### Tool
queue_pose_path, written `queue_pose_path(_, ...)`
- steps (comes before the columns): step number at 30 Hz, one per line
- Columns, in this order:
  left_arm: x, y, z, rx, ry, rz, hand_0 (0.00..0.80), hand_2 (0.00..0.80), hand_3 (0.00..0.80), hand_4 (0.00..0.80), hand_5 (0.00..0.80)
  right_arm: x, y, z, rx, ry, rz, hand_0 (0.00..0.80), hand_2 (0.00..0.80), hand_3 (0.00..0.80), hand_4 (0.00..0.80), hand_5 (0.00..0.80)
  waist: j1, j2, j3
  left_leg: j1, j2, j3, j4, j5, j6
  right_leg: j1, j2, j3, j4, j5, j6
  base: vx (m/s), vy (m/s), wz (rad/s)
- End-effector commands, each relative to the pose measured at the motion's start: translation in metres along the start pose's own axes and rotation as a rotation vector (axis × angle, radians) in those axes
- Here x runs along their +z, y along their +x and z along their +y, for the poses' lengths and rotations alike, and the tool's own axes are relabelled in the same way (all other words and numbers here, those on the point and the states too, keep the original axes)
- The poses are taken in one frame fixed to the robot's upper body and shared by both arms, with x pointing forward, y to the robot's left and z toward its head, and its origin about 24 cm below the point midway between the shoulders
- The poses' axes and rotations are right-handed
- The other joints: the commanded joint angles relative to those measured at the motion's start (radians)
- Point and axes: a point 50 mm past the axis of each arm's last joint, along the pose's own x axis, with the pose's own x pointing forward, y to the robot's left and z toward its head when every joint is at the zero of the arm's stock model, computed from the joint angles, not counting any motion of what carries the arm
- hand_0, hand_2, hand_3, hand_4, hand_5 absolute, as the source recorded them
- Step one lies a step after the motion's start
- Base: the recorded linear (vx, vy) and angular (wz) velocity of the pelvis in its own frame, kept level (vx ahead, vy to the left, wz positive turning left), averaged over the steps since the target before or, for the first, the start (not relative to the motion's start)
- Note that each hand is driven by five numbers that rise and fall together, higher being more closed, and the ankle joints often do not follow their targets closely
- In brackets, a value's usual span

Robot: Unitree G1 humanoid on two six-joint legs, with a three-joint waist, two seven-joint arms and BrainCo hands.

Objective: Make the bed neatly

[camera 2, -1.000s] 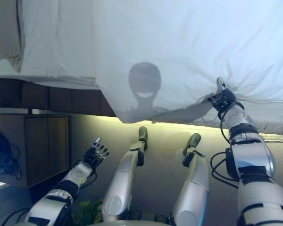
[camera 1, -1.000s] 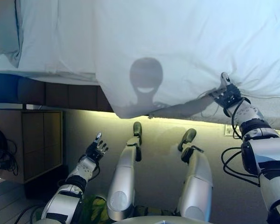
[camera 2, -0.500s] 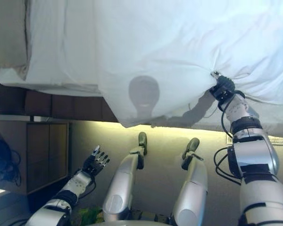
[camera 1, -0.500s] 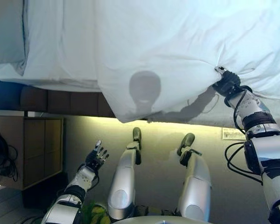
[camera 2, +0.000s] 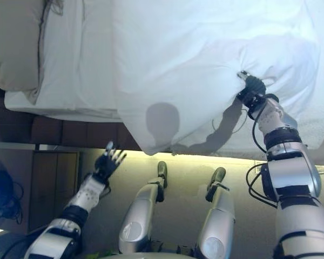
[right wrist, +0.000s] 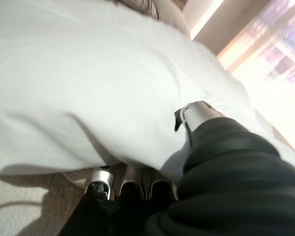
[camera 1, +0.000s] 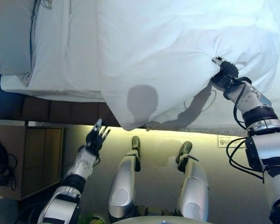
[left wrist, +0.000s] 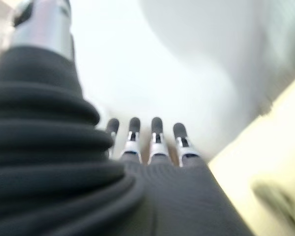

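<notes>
A white duvet (camera 1: pixel 177 51) covers the bed, and one corner (camera 1: pixel 130 122) hangs over the near edge. My right hand (camera 1: pixel 225 73) is shut on a bunch of the duvet at the right, with folds radiating from the grip. In the right wrist view its curled fingers (right wrist: pixel 130 184) tuck under the duvet (right wrist: pixel 88 98). My left hand (camera 1: pixel 96 139) is open below the bed's edge at the left, fingers spread, touching nothing. In the left wrist view its straight fingers (left wrist: pixel 155 132) point toward the white duvet (left wrist: pixel 152 78).
A grey pillow (camera 1: pixel 9 39) lies at the bed's far left on the white sheet (camera 1: pixel 60 60). A dark bed base (camera 1: pixel 46 111) runs under the mattress with a lit strip below. A wooden cabinet (camera 1: pixel 35 158) stands at the left on the floor.
My right hand has closed on the duvet and carried it up and inward over the bed. My left hand has risen toward the bed's edge. The view has shifted slightly upward.
</notes>
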Motion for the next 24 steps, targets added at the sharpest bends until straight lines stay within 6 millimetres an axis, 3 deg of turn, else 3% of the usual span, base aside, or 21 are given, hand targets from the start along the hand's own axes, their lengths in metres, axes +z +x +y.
queue_pose_path(1, 0.009, 0.015, -0.030, -0.058, -0.076, -0.070, 0.000, 0.000, 0.000, 0.000, 0.000, 0.037, 0.011, 0.078, 0.270, 0.040, -0.182, 0.800, 0.800, 0.800, 0.800, 0.800, -0.022, -0.063, -0.050, -0.056, 0.063, -0.024, 0.094, -0.077, -0.017, 0.016, -0.032, 0.035, -0.003, -0.028, 0.087, -0.079, -0.097, -0.08)
queue_pose_path(5, 0.017, 0.041, -0.082, -0.110, -0.242, -0.086, 0.000, 0.000, 0.000, 0.000, 0.000, 0.031, 0.012, 0.128, 0.418, 0.078, -0.195, 0.800, 0.800, 0.800, 0.800, 0.800, -0.046, -0.118, -0.035, -0.084, 0.079, -0.017, 0.076, -0.061, -0.023, -0.013, -0.008, 0.037, -0.013, -0.015, 0.086, -0.071, -0.105, -0.09)
queue_pose_path(9, 0.008, 0.049, -0.101, -0.134, -0.379, -0.036, 0.000, 0.000, 0.000, 0.000, 0.000, 0.026, 0.008, 0.158, 0.519, 0.104, -0.205, 0.800, 0.800, 0.800, 0.800, 0.800, -0.059, -0.157, -0.027, -0.101, 0.095, -0.011, 0.075, -0.057, -0.030, -0.027, 0.008, 0.037, -0.026, -0.003, 0.084, -0.034, -0.115, -0.12)
queue_pose_path(12, -0.012, 0.049, -0.110, -0.137, -0.507, 0.044, 0.000, 0.000, 0.000, 0.000, 0.000, 0.025, 0.003, 0.180, 0.589, 0.117, -0.239, 0.800, 0.800, 0.800, 0.800, 0.800, -0.067, -0.188, -0.018, -0.111, 0.108, -0.011, 0.079, -0.060, -0.037, -0.021, 0.026, 0.029, -0.055, 0.010, 0.085, -0.024, -0.136, -0.11)
queue_pose_path(17, -0.039, 0.045, -0.113, -0.056, -0.601, 0.134, 0.000, 0.000, 0.000, 0.000, 0.000, 0.030, -0.002, 0.197, 0.628, 0.115, -0.292, 0.800, 0.800, 0.800, 0.800, 0.800, -0.068, -0.199, -0.001, -0.115, 0.114, -0.016, 0.082, -0.066, -0.041, -0.014, 0.039, 0.024, -0.078, 0.021, 0.088, -0.023, -0.067, 0.00)
queue_pose_path(24, -0.087, 0.029, -0.087, 0.279, -0.665, 0.368, 0.000, 0.000, 0.000, 0.000, 0.000, 0.038, -0.005, 0.207, 0.645, 0.096, -0.327, 0.800, 0.800, 0.800, 0.800, 0.800, -0.062, -0.192, 0.018, -0.110, 0.111, -0.019, 0.076, -0.066, -0.044, -0.001, 0.033, 0.014, -0.095, 0.025, 0.096, -0.004, -0.010, 0.00)
